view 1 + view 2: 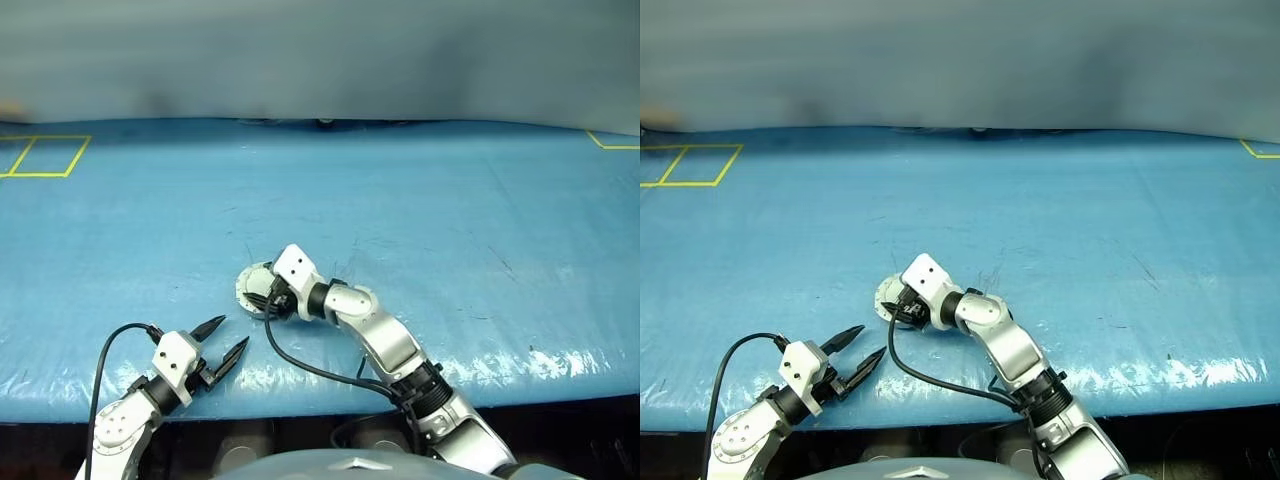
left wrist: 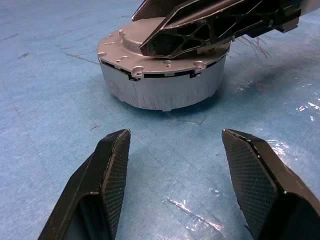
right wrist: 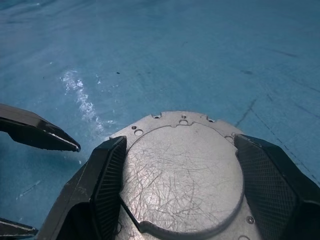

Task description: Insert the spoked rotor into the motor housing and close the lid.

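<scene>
Blue surface: a wrinkled blue sheet [image 1: 420, 230] covers the table, with yellow tape squares [image 1: 45, 155] at its far left corner.
Left eye view, housing: the silver motor housing [image 1: 252, 287] sits on the sheet near the middle, towards the near edge, partly covered by the right gripper.
Left eye view, right gripper: the right gripper [image 1: 272, 297] reaches in from the right and lies over the housing's top.
Left eye view, left gripper: the left gripper [image 1: 228, 338] hovers near the sheet's front edge, just beside the housing and apart from it, its two black fingers spread and empty.
Left wrist view, housing: the lid [image 2: 165, 62] lies closed, smooth face up, on the round silver body; a black finger of the right gripper rests across it.
Left wrist view, fingers: the left fingers [image 2: 107, 175] stand wide apart with bare sheet between them.
Right wrist view, lid: the scratched silver lid fills the space between the right fingers [image 3: 107, 175], which stand open on either side of its raised centre, at or just above its surface; whether they touch cannot be told.
Right wrist view, other claw: a left fingertip [image 3: 55, 140] shows at the side.
</scene>
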Available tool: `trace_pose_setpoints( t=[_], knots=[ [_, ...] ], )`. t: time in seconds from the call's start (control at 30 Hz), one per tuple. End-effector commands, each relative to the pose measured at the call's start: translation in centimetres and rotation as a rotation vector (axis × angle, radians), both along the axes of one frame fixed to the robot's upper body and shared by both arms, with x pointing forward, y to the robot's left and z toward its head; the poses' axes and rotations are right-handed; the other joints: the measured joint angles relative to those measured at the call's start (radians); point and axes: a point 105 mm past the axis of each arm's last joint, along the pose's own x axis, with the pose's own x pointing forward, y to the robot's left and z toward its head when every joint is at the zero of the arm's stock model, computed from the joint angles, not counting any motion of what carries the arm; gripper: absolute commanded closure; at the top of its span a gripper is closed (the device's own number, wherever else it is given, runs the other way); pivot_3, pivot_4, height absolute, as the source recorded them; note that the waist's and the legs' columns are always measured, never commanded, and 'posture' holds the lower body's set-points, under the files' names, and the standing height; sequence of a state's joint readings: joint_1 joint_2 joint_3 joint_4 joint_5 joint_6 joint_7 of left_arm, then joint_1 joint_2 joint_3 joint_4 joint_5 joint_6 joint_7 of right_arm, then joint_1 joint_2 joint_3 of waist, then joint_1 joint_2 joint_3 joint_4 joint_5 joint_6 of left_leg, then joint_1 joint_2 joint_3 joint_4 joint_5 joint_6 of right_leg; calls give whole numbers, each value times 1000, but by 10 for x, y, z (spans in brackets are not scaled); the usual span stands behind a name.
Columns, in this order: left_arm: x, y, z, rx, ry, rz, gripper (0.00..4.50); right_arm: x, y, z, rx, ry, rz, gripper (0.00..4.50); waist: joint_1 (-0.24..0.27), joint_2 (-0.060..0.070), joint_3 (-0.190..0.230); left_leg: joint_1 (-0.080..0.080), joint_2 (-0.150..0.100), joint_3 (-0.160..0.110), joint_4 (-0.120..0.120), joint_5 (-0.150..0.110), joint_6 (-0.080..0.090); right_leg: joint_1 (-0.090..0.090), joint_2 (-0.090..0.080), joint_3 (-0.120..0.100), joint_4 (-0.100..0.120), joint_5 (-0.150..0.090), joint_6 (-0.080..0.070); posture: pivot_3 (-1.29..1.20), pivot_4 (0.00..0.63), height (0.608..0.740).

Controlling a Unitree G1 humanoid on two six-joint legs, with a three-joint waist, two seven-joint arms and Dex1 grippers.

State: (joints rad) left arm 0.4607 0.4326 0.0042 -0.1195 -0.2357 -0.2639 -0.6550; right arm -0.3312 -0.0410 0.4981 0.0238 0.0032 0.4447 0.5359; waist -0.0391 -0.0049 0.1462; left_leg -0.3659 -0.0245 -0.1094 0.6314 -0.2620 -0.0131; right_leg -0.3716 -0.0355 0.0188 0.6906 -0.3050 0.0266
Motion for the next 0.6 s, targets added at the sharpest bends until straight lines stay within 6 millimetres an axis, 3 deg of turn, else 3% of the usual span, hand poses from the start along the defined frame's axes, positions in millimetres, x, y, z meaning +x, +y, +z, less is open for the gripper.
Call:
trace_pose_setpoints(
  t=[0.03,0.17,0.6],
  knots=[
    [1,-5,9,-1,-31,-13,1391,-5,-5,-25,-32,98,-25,1424,0,0,0,1,0,0,0,0,0,1,0,0,0,0,0,0,150,740],
    [0,-8,11,-2,-33,-13,1391,-3,0,-14,71,107,-46,1424,-1,0,0,3,0,0,0,0,0,3,0,0,0,0,0,0,150,740],
    [-1,-6,10,0,-24,-8,1391,-6,6,1,159,30,-4,1424,-4,0,0,2,0,0,-2,0,0,2,1,1,0,0,-1,0,150,740]
  ],
)
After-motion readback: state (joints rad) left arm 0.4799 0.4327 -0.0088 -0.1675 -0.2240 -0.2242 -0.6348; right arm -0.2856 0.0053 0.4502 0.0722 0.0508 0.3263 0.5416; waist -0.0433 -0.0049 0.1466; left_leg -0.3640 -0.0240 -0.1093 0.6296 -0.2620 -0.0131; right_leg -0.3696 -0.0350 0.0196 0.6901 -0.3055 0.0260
